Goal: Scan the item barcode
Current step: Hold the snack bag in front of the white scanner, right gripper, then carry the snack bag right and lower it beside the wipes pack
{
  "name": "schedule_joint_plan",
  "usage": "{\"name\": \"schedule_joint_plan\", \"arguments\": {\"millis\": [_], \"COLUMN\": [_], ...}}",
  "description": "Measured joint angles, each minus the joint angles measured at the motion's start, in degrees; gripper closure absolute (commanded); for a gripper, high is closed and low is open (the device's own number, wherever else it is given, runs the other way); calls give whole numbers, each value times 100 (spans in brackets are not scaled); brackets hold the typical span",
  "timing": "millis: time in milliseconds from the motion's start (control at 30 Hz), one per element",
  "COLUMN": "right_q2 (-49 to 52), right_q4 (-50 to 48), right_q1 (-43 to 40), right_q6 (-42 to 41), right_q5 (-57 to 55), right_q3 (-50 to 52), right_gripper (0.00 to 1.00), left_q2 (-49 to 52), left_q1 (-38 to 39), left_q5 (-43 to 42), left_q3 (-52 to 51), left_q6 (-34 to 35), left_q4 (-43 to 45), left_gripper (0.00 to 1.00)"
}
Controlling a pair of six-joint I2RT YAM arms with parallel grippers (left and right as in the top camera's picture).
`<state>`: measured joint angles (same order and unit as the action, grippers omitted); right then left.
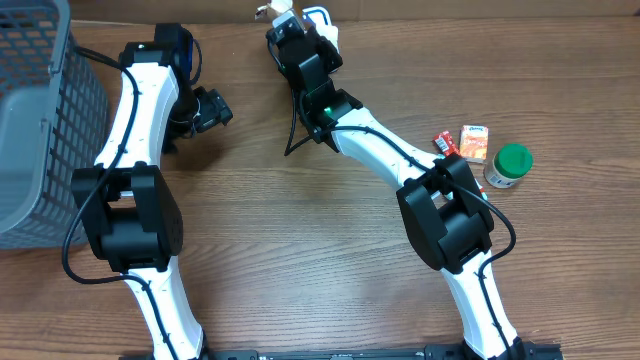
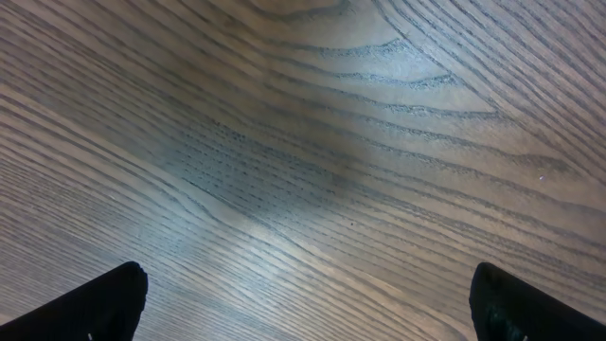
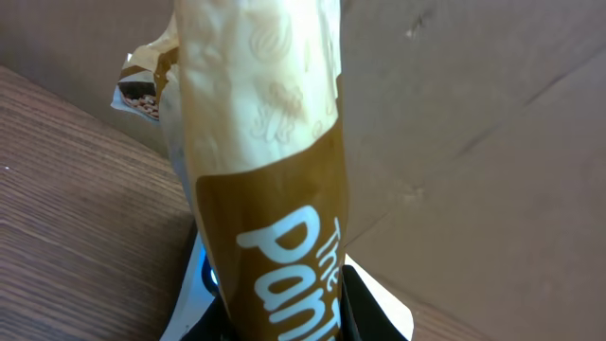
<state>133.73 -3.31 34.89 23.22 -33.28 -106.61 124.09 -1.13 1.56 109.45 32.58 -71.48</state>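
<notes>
My right gripper (image 3: 284,317) is shut on a brown and cream snack packet (image 3: 260,142) with white lettering, held upright between the black fingers (image 3: 365,308). Just under the packet lies a white barcode scanner (image 3: 192,289) with a blue light. No barcode shows on the packet's visible face. From overhead, the right gripper (image 1: 283,28) sits at the table's far edge beside the scanner (image 1: 322,17), with the packet (image 1: 276,10) barely showing. My left gripper (image 1: 212,108) hovers over bare wood, open and empty, its fingertips (image 2: 104,303) wide apart around the left gripper's gap (image 2: 308,308).
A grey mesh basket (image 1: 40,120) stands at the left edge. At the right lie a red packet (image 1: 445,143), an orange box (image 1: 475,143) and a green-lidded jar (image 1: 510,165). A cardboard wall (image 3: 473,123) rises behind the scanner.
</notes>
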Motion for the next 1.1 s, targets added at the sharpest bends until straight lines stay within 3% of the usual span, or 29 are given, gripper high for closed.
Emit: {"name": "schedule_joint_plan", "arguments": {"millis": [267,433,567,800,933,1100], "right_q2": [-13,-415,-1248,-2791,-2861,-2702], "right_q4": [70,737,1840,4951,6721,8041], "right_q1": [0,-4,-26,-361,-761,-1325], "right_q6": [-201,-407,-695,-1419,-1847,-1982], "right_q5": [-107,-166,-92,1106,2000,2588], "right_q3": [0,17,17,-70,-81,170], "right_gripper": [97,97,97,97,96,96], "left_q2": [0,2,0,0,0,0], "left_q1": [0,0,0,0,0,0], "left_q5": [0,0,0,2,2,0], "left_q3": [0,0,2,0,2,0], "left_q6": [2,2,0,2,2,0], "left_q4": [0,0,0,-2,0,0], "left_gripper": [0,0,0,0,0,0]}}
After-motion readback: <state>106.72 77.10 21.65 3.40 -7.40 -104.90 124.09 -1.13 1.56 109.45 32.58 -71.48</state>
